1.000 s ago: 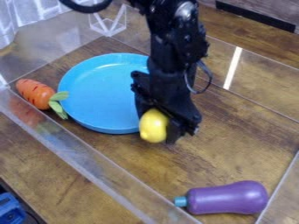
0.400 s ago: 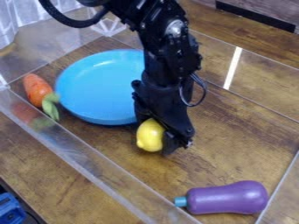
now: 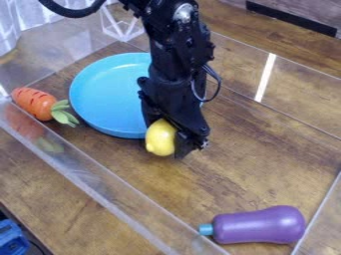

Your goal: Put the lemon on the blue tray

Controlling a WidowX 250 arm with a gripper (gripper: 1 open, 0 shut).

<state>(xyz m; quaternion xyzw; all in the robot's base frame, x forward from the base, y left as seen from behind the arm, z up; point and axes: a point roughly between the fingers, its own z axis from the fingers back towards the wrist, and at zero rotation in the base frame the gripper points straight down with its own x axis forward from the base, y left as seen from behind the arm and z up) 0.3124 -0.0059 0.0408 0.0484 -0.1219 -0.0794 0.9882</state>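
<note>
A small bright-yellow lemon (image 3: 160,139) hangs just off the near right rim of the round blue tray (image 3: 107,92), over the wooden table. My black gripper (image 3: 168,135) points steeply down and is shut on the lemon, whose lower left half shows below the fingers. The arm rises behind it and covers the tray's right edge.
An orange carrot (image 3: 38,103) with a green top lies left of the tray. A purple eggplant (image 3: 258,225) lies at the front right. Clear plastic walls (image 3: 80,169) ring the wooden work area, with one running along the front left.
The gripper has carried the lemon a little to the left, toward the tray's rim, still shut on it. The carrot has shifted and turned a little; the eggplant lies where it was.
</note>
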